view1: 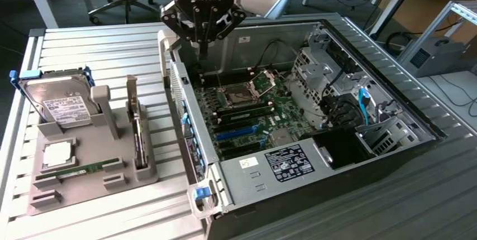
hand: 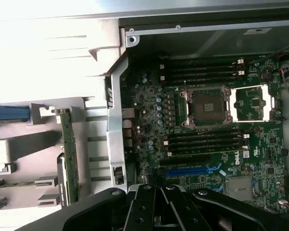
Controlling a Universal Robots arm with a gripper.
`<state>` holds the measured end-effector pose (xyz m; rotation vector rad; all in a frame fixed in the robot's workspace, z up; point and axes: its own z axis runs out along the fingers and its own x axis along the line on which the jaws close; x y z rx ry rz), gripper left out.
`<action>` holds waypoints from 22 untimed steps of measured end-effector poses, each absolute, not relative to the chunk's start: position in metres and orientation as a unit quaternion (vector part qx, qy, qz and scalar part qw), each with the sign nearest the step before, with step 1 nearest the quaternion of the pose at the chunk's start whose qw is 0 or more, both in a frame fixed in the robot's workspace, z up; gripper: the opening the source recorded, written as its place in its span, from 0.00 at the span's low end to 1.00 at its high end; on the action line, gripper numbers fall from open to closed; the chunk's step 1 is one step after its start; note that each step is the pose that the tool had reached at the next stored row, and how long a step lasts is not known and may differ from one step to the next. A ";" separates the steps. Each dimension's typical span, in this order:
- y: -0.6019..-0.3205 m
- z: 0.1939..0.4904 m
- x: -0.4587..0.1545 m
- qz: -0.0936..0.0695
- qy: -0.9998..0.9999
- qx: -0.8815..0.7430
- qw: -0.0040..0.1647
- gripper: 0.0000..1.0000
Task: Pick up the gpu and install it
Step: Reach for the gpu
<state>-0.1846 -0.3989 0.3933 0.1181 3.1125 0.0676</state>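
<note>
One arm at work. Exterior view: gripper (view1: 203, 52) hangs above the back corner of the open computer case (view1: 387, 84), near the wall towards the exterior view's left, fingers pointing down and pressed together with nothing between them. Beneath and just beyond it lies the motherboard (view1: 249, 118), CPU socket (view1: 240, 95) uncovered. The gpu (view1: 135, 123) is outside the case, standing on its long edge in a slot of the grey holder (view1: 82, 195) on the slatted table (view1: 97, 44), to the exterior view's left of the case and well apart from the gripper; untouched, not yet installed. In the same holder: a hard drive (view1: 63, 106) in a blue frame, upright, and a slim green RAM stick (view1: 89, 168) standing on its long edge near the front. Wrist view: looking down, gripper (hand: 158, 192) fingers closed against each other, empty, over the motherboard (hand: 207, 144) close to the blue expansion slot (hand: 192, 170). CPU socket (hand: 207, 106) open, with dark memory slots on either side of it. The gpu (hand: 70, 154) shows edge-on beyond the case wall (hand: 116, 120), seated in the grey holder (hand: 19, 144), clear of the fingers.
</note>
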 end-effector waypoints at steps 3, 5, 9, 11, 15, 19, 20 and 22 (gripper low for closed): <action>-0.399 0.393 -0.191 0.022 0.999 0.038 0.013 0.11; -0.399 0.393 -0.195 0.022 0.999 0.038 0.013 0.11; -0.399 0.393 -0.203 0.022 0.999 0.038 0.013 0.11; -0.399 0.393 -0.207 0.022 0.999 0.038 0.013 0.11; -0.399 0.393 -0.219 0.022 0.999 0.038 0.013 0.11; -0.399 0.393 -0.230 0.022 0.999 0.038 0.013 0.11; -0.399 0.393 -0.233 0.022 0.999 0.038 0.013 0.11; -0.399 0.393 -0.240 0.022 0.999 0.038 0.013 0.11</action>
